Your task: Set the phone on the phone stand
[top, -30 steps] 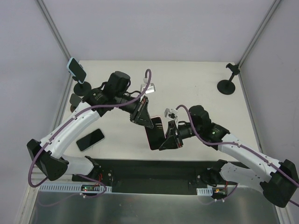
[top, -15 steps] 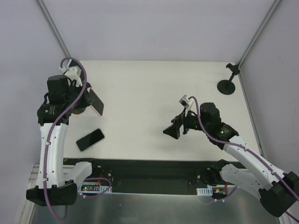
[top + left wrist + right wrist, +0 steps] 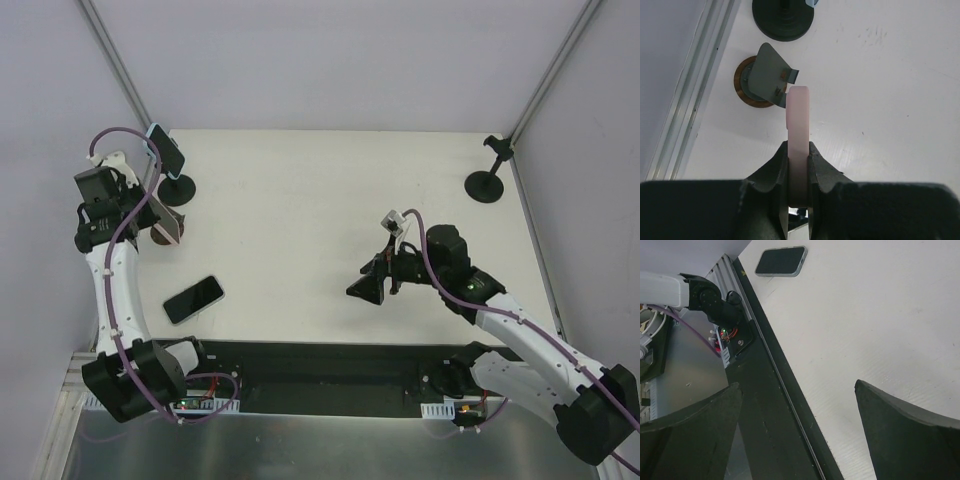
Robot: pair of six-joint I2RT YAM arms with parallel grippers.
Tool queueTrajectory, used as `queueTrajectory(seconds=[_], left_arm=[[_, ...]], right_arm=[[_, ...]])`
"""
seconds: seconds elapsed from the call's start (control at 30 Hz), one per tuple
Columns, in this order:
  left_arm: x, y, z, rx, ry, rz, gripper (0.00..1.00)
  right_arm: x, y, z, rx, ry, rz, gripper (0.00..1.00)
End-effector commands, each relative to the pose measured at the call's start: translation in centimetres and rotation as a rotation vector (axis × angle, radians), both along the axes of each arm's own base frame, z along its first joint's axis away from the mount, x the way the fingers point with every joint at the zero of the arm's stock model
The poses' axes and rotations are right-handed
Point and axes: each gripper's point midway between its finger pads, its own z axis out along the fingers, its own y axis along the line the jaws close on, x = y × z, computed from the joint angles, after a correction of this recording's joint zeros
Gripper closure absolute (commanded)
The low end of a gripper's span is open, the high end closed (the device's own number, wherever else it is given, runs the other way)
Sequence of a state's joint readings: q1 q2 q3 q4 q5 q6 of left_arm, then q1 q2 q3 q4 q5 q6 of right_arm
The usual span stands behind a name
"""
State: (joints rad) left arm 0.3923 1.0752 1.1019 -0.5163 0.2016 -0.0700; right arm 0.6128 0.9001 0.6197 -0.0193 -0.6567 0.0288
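Note:
My left gripper [image 3: 798, 150] is shut on the lower edge of a pink phone [image 3: 798, 117], which I see edge-on and upright. Just beyond the phone's top end stands the phone stand [image 3: 765, 75], a grey-green angled plate on a round brown base; the phone is above the table and beside the plate, apart from it. From above, the left gripper [image 3: 150, 215] and the phone [image 3: 172, 226] are at the table's far left over that stand. My right gripper [image 3: 365, 290] hovers open and holds nothing, right of the middle of the table; its fingers [image 3: 910, 435] are spread wide.
A black stand [image 3: 180, 190] carrying a light-blue-cased phone [image 3: 165, 150] is just behind the left gripper. A dark phone [image 3: 193, 299] lies flat near the front left. An empty black stand [image 3: 488, 175] sits at the back right. A metal rail [image 3: 685, 100] borders the table's left edge.
The right gripper let go of the pink phone and opened wide. The left arm swung from the table's middle to the far left, carrying the phone to the small stand.

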Motion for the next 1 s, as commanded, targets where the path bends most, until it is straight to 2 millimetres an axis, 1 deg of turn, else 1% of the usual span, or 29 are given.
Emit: queueTrajectory(seconds=[0.0, 0.07, 0.1, 0.17, 0.2, 0.27, 0.3, 0.33, 0.37, 0.43, 0.57, 0.73, 0.97], left_arm=[[3.6, 0.6, 3.9, 0.085, -0.162, -0.147, 1.0], [4.6, 0.7, 2.9, 0.099, -0.158, -0.209, 1.0], [4.9, 0.5, 2.8, 0.108, -0.161, -0.241, 1.0], [5.6, 0.9, 2.3, 0.132, -0.171, -0.255, 1.0], [5.8, 1.3, 2.4, 0.16, -0.177, -0.26, 1.0], [6.3, 1.9, 2.9, 0.189, -0.186, -0.259, 1.0], [6.5, 1.8, 2.9, 0.183, -0.196, -0.279, 1.0], [6.9, 2.1, 2.2, 0.182, -0.181, -0.285, 1.0], [7.1, 2.4, 2.0, 0.185, -0.171, -0.28, 1.0], [7.5, 2.8, 0.8, 0.173, -0.143, -0.286, 1.0], [8.1, 3.0, -1.0, 0.152, -0.122, -0.312, 1.0], [8.9, 4.0, -1.7, 0.167, -0.13, -0.289, 1.0], [9.0, 5.0, -2.6, 0.158, -0.135, -0.259, 1.0]], right_arm=[[-1.0, 0.7, 1.9, 0.098, -0.027, 0.061, 0.03], [-1.3, 0.8, 2.1, 0.112, -0.034, 0.074, 0.03], [-1.8, 1.1, 2.0, 0.109, -0.041, 0.091, 0.03], [-2.3, 1.2, 2.1, 0.106, -0.055, 0.107, 0.03], [-2.8, 1.3, 2.2, 0.11, -0.062, 0.125, 0.03], [-3.2, 1.4, 2.2, 0.111, -0.065, 0.136, 0.04], [-3.4, 1.4, 2.2, 0.113, -0.071, 0.142, 0.03], [-3.5, 1.3, 2.0, 0.109, -0.071, 0.143, 0.03], [-3.5, 1.3, 1.9, 0.106, -0.072, 0.139, 0.03], [-3.4, 1.3, 2.1, 0.109, -0.087, 0.138, 0.03], [-3.4, 1.2, 2.2, 0.109, -0.092, 0.138, 0.03], [-3.2, 1.2, 2.0, 0.104, -0.09, 0.134, 0.03], [-3.1, 1.2, 1.7, 0.098, -0.079, 0.135, 0.03]])
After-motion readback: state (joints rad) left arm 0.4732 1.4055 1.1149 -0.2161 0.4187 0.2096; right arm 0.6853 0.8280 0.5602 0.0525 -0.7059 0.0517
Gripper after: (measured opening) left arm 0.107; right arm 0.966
